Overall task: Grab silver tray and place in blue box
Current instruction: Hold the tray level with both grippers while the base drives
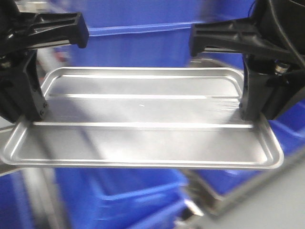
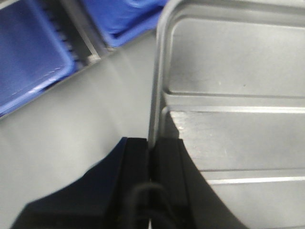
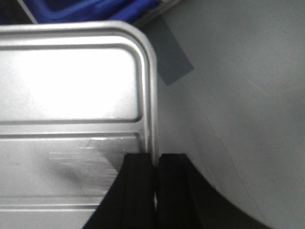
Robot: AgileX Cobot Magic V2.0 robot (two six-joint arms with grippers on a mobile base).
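The silver tray (image 1: 143, 124) hangs level in the air, held at both short ends, its two long ridges running left to right. My left gripper (image 1: 29, 117) is shut on the tray's left rim (image 2: 153, 102), one finger on each side of the edge (image 2: 151, 143). My right gripper (image 1: 250, 117) is shut on the right rim (image 3: 152, 95) in the same way (image 3: 156, 160). A blue box (image 1: 138, 43) stands behind the tray and another blue box (image 1: 119, 195) lies below its front edge.
A grey floor or tabletop (image 3: 238, 95) lies under the tray, with a grey tape patch (image 3: 174, 57) on it. Blue bins (image 2: 28, 52) sit at the left, separated by metal rails (image 2: 83, 33). More blue plastic (image 1: 290, 129) shows at the right.
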